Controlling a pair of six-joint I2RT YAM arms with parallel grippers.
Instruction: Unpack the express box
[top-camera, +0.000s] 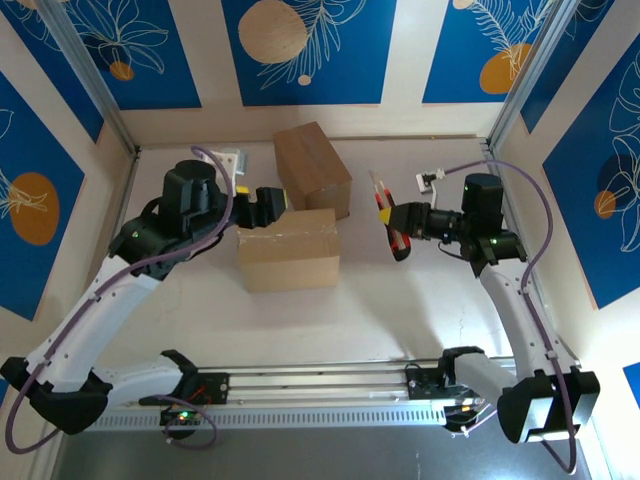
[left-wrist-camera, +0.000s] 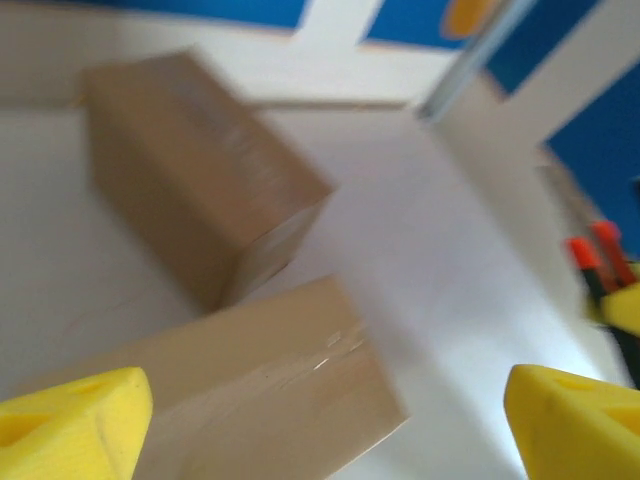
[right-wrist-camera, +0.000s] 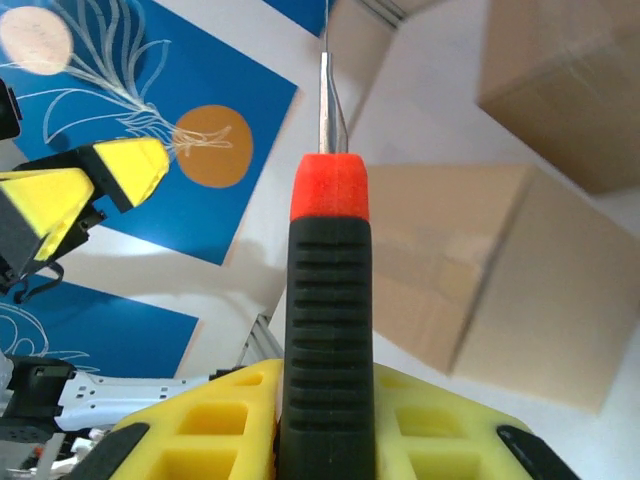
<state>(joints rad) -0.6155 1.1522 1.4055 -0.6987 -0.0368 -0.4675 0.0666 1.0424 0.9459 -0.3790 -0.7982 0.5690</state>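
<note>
While gripped, tool (right-wrist-camera: 328, 320) points toward far wall (top-camera: 400, 122)

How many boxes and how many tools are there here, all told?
Cardboard boxes: 2, the far box and the near box
Tools: 1, the tool held by the right hand
Total: 3

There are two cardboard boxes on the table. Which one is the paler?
The front box is the paler one: light tan and sitting square-on. The back box, right behind it, is a darker brown and turned at an angle.
</note>
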